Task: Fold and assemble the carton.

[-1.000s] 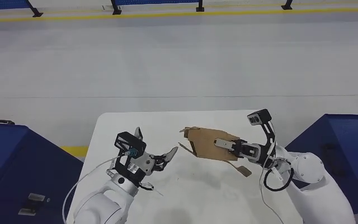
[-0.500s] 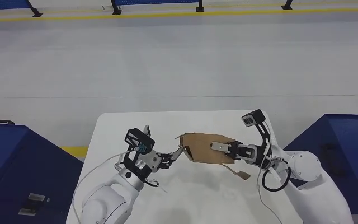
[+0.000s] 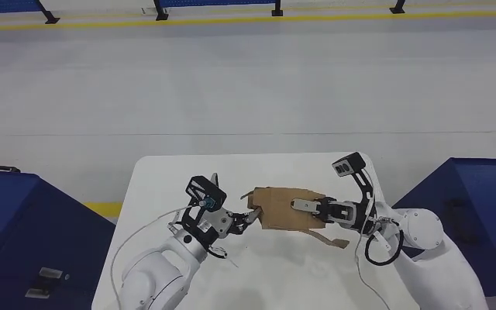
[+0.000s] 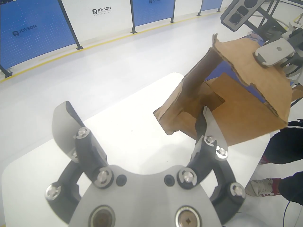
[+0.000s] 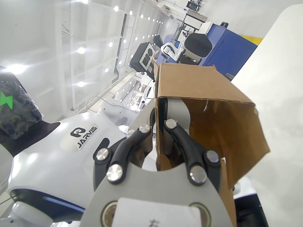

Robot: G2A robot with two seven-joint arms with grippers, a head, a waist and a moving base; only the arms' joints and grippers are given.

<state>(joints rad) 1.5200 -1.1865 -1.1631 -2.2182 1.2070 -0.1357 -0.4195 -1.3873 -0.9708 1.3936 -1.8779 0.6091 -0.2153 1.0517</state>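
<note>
Pinching one wall of the carton [image 3: 287,208] from its 3 o'clock side, the right gripper [image 3: 298,204] is holding it tilted over the table [image 3: 186,178], toward 2 o'clock of the centre. The left gripper [image 4: 135,109], spread wide, is touching one finger to a flap [image 4: 175,119] at the carton's 9 o'clock end. Pushing there is likely risking the wall twisting out of that single pinch, or the flap creasing off its fold line.

White surface [image 3: 167,180] with rounded corners, blue cabinet [image 3: 35,225] at either side, yellow line [image 3: 232,18] on pale floor [image 3: 248,85], blue and white barrier panels [image 4: 33,31]
</note>
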